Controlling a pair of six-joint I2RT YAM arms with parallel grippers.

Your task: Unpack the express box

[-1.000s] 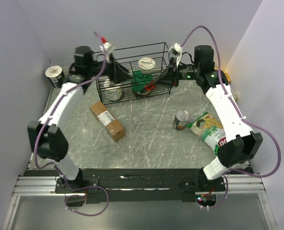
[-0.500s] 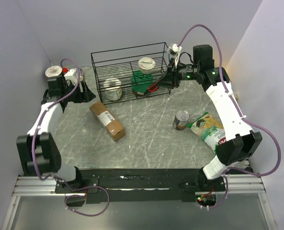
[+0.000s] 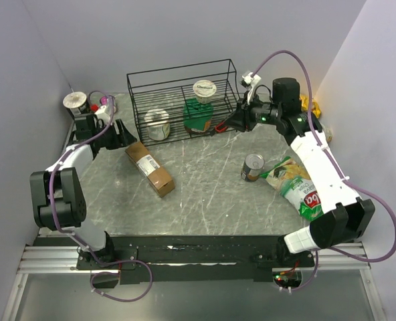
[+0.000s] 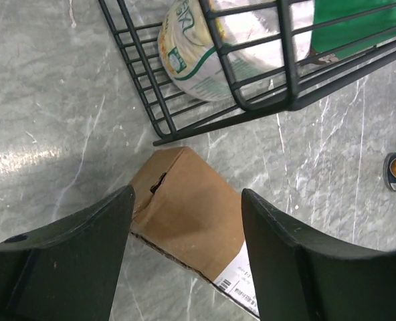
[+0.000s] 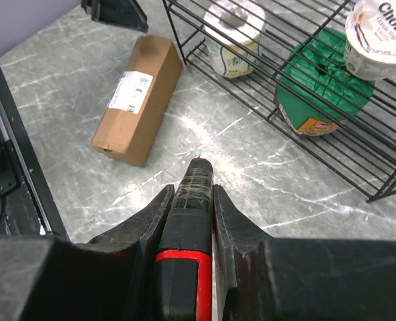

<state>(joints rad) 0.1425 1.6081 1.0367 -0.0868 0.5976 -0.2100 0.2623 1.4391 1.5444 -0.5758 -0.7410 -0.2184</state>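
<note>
The express box [image 3: 150,168] lies flat on the table, left of centre, with its white label facing up and its flaps closed. It also shows in the left wrist view [image 4: 191,214] and the right wrist view [image 5: 139,97]. My left gripper [image 3: 121,134] is open and empty, hovering over the box's far end, which sits between its jaws [image 4: 186,200]. My right gripper [image 3: 226,125] is shut on a black and red cutter [image 5: 184,261], held above the table in front of the rack, its tip pointing toward the box.
A black wire rack [image 3: 181,100] stands at the back and holds a white roll [image 3: 159,124], a green bag [image 3: 199,115] and a yogurt cup [image 3: 204,89]. A can [image 3: 252,166] and a chip bag [image 3: 295,184] lie at the right. A cup [image 3: 76,101] stands far left.
My left arm swung from the rack to the far left, then settled over the box's far end. My right gripper drew the cutter back a little from the rack.
</note>
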